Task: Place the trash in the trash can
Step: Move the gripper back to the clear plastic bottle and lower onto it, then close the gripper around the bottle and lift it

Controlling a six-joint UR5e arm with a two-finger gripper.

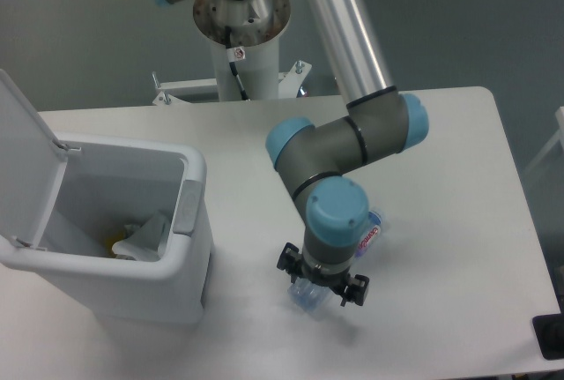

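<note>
The crushed clear plastic bottle [307,296] lies on the white table right of the trash can. Its pale blue cap and red-lettered label [370,235] poke out from behind the wrist. My gripper [322,281] points down over the bottle's front-left end, open, with one finger on each side of it. The trash can [190,221] stands at the left with its lid [22,155] swung up and open and a grey latch on the side facing the arm. The crumpled white wad [146,236] lies inside the can.
The arm's pedestal [242,40] stands behind the table's far edge. A small black object [548,336] sits at the table's front right corner. Something yellow [115,246] shows inside the can beside the wad.
</note>
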